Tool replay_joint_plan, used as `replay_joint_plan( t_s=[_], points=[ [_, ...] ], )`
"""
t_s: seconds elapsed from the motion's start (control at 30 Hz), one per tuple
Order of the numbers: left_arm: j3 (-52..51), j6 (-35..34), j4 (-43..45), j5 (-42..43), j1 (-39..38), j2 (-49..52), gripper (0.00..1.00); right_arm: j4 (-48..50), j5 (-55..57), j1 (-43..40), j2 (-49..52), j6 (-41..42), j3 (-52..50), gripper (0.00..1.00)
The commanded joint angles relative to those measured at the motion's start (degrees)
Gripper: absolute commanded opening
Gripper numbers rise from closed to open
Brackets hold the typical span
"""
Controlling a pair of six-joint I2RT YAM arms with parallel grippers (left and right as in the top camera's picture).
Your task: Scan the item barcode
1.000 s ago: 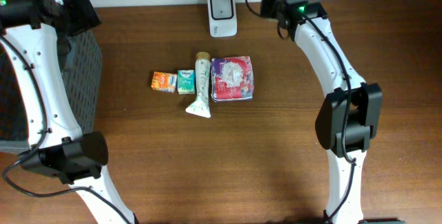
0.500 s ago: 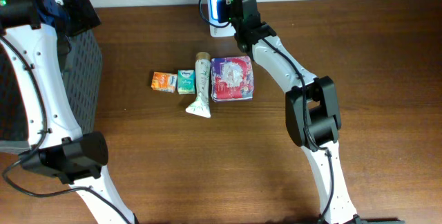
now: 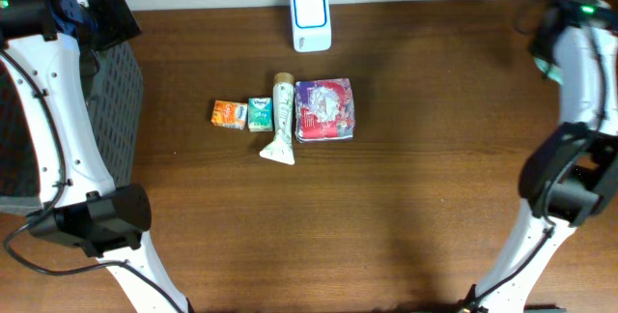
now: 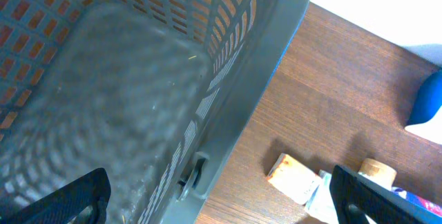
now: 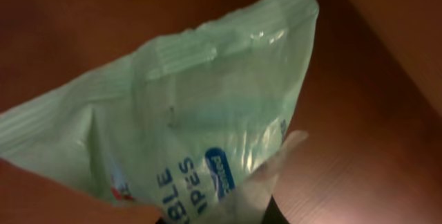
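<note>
**Current state.** The right fingers are together, clamped on the lower edge of a pale green packet. They hold it above the far right corner of the bench, well apart from the scanner. The scanner stands at the middle of the back edge. The left fingers are wide apart, hold nothing, and hang over the grey basket.

**Procedure, as I judge it.**
1. I have already had the packet at the scanner, and now take it to the right end of the bench.
2. The right wrist view shows only blue lettering, so I judge the code to be on the other face.
3. I need not turn that face to the window now.
4. I open the fingers at once and leave the packet at the right. The grip sits on an edge, so the body may droop and swing.

**Materials.**
- The packet is soft, thin film, glossy and crinkled, with a crimped seam along its top. I expect the creases to throw glare.
- The scanner is a white, rounded block of hard plastic with a pale lit window.
- The basket is rigid plastic lattice.
- At mid-bench lie an orange box, a green box, a cream tube and a floral pack, side by side.
</note>
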Motion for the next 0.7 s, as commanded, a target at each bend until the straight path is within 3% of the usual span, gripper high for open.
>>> replay_joint_plan(
  t_s=[0.0, 0.07, 0.1, 0.17, 0.2, 0.37, 0.53, 0.67],
  points=[
    [0.2, -0.3, 0.1, 0.4, 0.3, -0.3, 0.99, -4.0, -0.6, -9.6, -0.2, 0.9, -0.2, 0.04],
    [0.2, -0.3, 0.1, 0.4, 0.3, -0.3, 0.99, -5.1, -0.6, -13.9, 1.0, 0.9, -0.2, 0.04],
    [0.2, -0.3, 0.1, 0.4, 0.3, -0.3, 0.99, -5.4, -1.0, -15.9, 1.7, 1.0, -0.3, 0.23],
    [0.2, -0.3, 0.1, 0.4, 0.3, -0.3, 0.99, -6.0, -2.1, -17.8, 2.5, 1.0, -0.3, 0.89],
    [0.2, -0.3, 0.1, 0.4, 0.3, -0.3, 0.99, -6.1, -5.0, -17.8, 2.5, 0.9, -0.3, 0.95],
    [0.2, -0.3, 0.1, 0.4, 0.3, -0.3, 0.99, -6.8, -46.0, -13.9, 2.5, 0.3, -0.3, 0.97],
    [0.2, -0.3, 0.1, 0.4, 0.3, -0.3, 0.99, -13.4, -48.7, 0.2, 2.5, -7.7, -0.3, 0.97],
    [0.2, -0.3, 0.1, 0.4, 0.3, -0.3, 0.99, -13.4, -46.9, 14.6, 2.5, -7.7, -0.3, 0.99]
  ],
)
